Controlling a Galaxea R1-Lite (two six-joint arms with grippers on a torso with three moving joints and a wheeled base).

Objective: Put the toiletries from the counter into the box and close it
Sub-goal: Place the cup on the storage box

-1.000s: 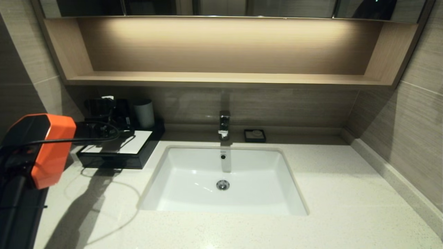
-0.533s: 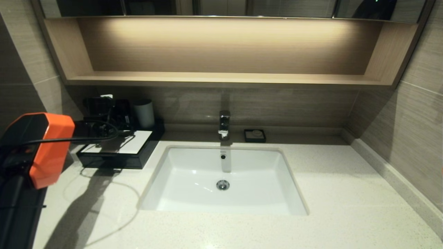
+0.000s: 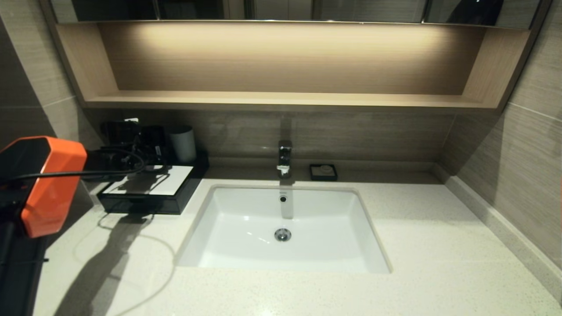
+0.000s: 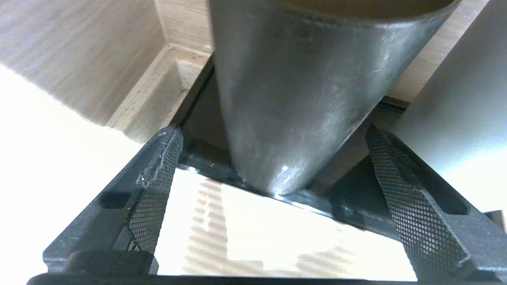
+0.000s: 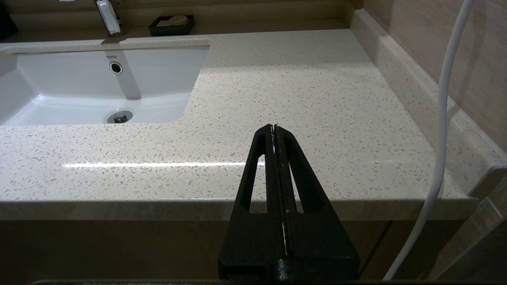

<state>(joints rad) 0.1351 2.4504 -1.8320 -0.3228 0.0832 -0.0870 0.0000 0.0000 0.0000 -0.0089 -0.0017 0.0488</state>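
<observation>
The low black box with its white top panel stands at the counter's back left, and its front looks shut. No plastic-wrapped toiletries show in any view. My left gripper hovers just over the box top, open and empty. In the left wrist view the gripper has its fingers spread either side of the dark grey cup, without touching it, above the white panel. My right gripper is shut and empty over the counter's front right edge.
The grey cup stands at the back of the box. The white basin with its faucet is sunk mid-counter. A small black soap dish sits behind it. A wooden shelf overhangs the back. A white cable hangs at the right.
My left arm has drawn a little to the left and upward, lifting the gripper slightly above the box top. The box, the cup and the right arm have not moved.
</observation>
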